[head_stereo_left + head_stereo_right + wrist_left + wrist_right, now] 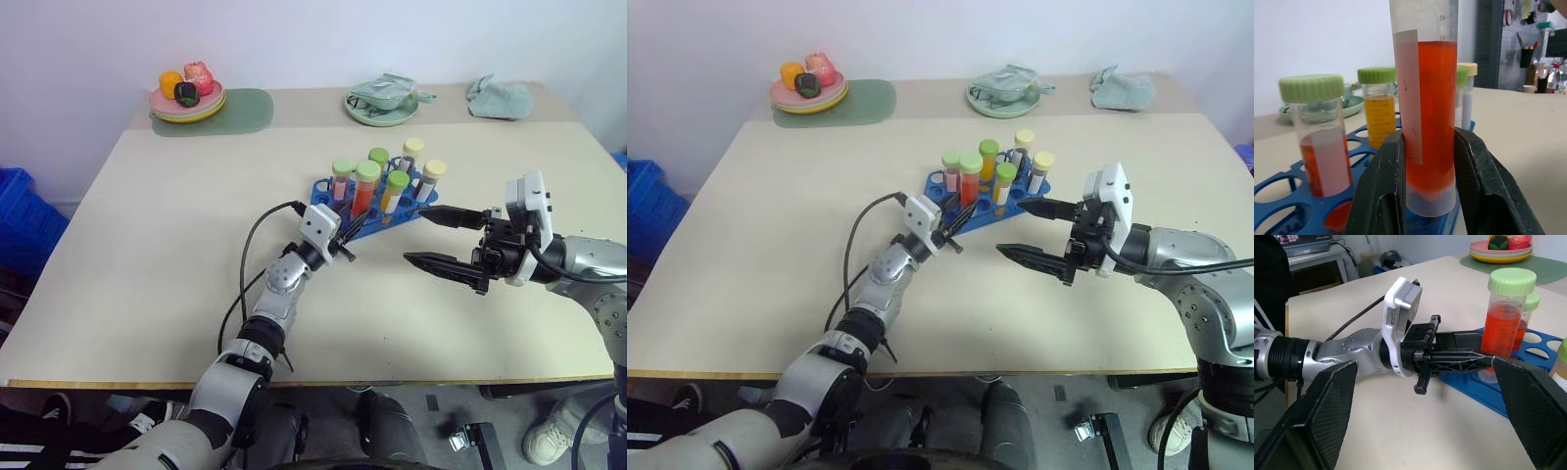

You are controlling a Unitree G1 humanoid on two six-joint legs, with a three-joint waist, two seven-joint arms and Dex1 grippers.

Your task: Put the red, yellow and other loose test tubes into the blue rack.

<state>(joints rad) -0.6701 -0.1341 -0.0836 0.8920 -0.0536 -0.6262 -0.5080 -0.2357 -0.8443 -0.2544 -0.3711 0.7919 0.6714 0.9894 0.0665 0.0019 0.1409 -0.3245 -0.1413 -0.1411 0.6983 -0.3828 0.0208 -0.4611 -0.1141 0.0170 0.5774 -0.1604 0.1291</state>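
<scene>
The blue rack (321,188) sits mid-table with several capped tubes upright in it. My left gripper (355,227) is shut on the red test tube (1435,112), green-capped, upright at the rack's near edge (1506,328); its fingers (1476,181) clamp the lower part. I cannot tell whether its tip is seated in a hole. The yellow tube (394,191) stands in the rack beside it, and cream-capped tubes (432,176) stand at the right end. My right gripper (419,235) hangs open just right of the rack, fingers pointing left, holding nothing.
At the table's back left, a plate of fruit (186,103) rests on a green mat. A green plate with a cloth (382,103) and a folded cloth (500,98) lie at the back right. A blue crate (20,215) stands off the left side.
</scene>
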